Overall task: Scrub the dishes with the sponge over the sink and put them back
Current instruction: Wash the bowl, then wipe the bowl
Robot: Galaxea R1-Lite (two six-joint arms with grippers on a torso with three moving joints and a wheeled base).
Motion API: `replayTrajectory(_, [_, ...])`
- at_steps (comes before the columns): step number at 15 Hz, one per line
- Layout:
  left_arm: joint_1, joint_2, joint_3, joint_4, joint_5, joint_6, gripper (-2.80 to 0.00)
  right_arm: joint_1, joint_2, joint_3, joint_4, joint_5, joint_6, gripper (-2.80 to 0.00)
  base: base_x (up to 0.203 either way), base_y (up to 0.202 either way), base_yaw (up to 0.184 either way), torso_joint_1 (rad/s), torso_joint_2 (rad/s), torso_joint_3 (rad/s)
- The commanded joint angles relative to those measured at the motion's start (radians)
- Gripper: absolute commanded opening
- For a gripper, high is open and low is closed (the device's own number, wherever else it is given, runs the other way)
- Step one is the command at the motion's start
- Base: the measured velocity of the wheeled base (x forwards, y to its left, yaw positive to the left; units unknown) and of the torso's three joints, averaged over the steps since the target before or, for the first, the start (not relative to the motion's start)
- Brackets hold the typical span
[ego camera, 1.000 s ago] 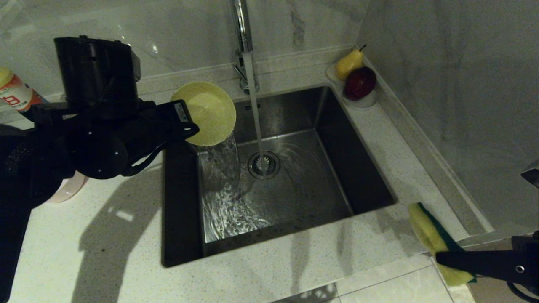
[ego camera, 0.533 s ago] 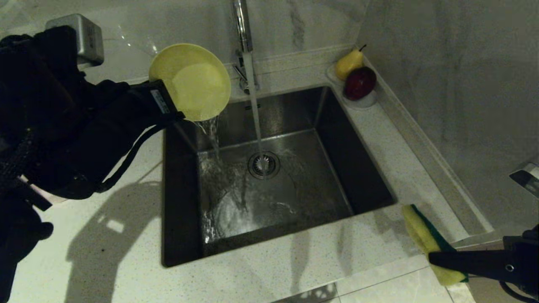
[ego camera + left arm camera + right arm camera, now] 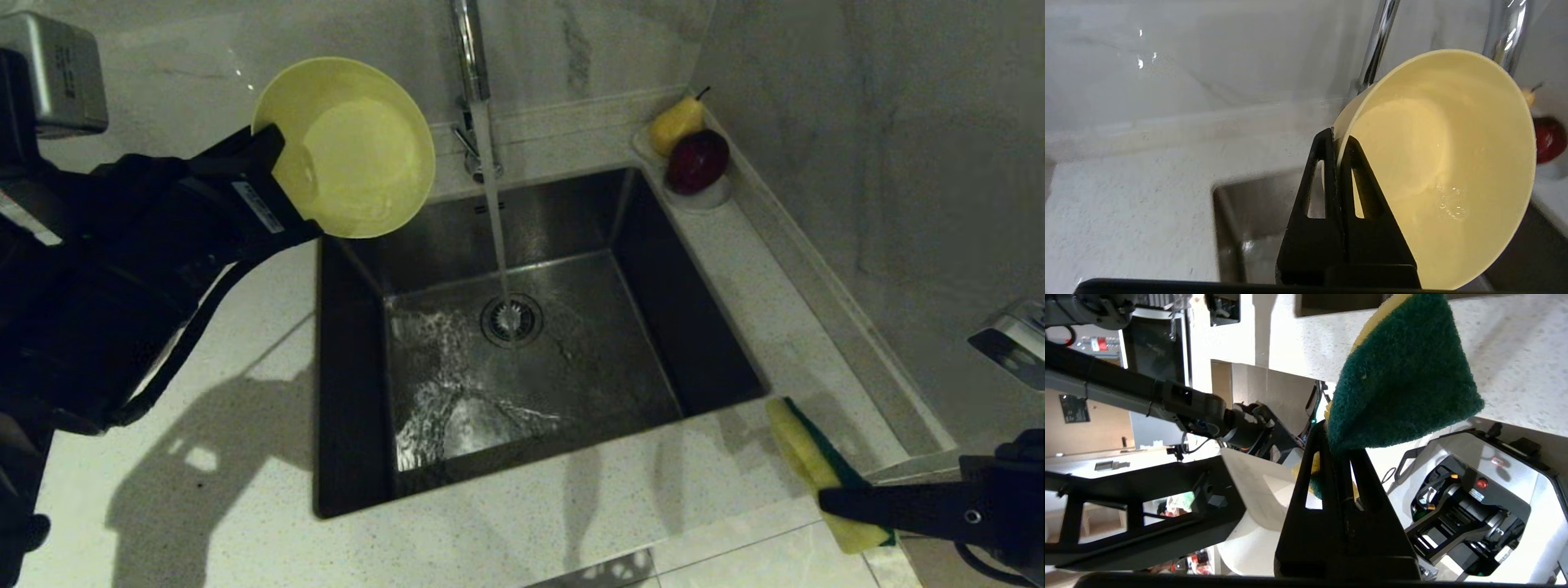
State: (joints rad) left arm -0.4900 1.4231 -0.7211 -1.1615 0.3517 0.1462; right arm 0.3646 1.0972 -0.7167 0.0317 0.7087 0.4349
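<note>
Fingers [image 3: 1337, 163] pinch yellow bowl [image 3: 1437, 163] (rim).

The left hand [image 3: 273, 175] has lifted the yellow bowl [image 3: 347, 147] up and back toward the wall, keeping it tipped. The stream pouring from it has stopped. The sponge [image 3: 816, 469] has shifted slightly left.

Head view is dim; arm shadows fall on the counter [image 3: 245, 457] near its front-left corner. Glare marks the wet sink [image 3: 457, 425] floor. Both wrist views are brighter, with soft focus on near parts.
</note>
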Motion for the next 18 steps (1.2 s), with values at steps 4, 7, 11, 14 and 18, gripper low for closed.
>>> replayTrajectory(4, [0.002, -0.06, -0.085, 0.418, -0.009, -0.201, -2.8, 0.044, 0.007, -0.099, 0.001, 0.006, 0.004, -2.8, 0.0, 0.0, 0.0, 0.0, 0.0, 0.0])
replayTrajectory(7, [0.001, -0.11, -0.163, 0.77, -0.087, -0.383, -2.8, 0.094, 0.028, -0.155, 0.001, 0.006, 0.004, -2.8, 0.0, 0.0, 0.0, 0.0, 0.0, 0.0])
replayTrajectory(11, [0.001, -0.147, -0.224, 1.081, -0.217, -0.464, -2.8, 0.162, 0.089, -0.221, 0.0, 0.0, 0.005, -2.8, 0.0, 0.0, 0.0, 0.0, 0.0, 0.0])
replayTrajectory(14, [-0.004, -0.147, -0.193, 1.089, -0.233, -0.466, -2.8, 0.208, 0.146, -0.279, 0.006, -0.003, 0.006, -2.8, 0.0, 0.0, 0.0, 0.0, 0.0, 0.0])
replayTrajectory(18, [-0.016, -0.15, -0.154, 1.116, -0.234, -0.465, -2.8, 0.233, 0.199, -0.314, 0.007, -0.005, 0.007, -2.8, 0.0, 0.0, 0.0, 0.0, 0.0, 0.0])
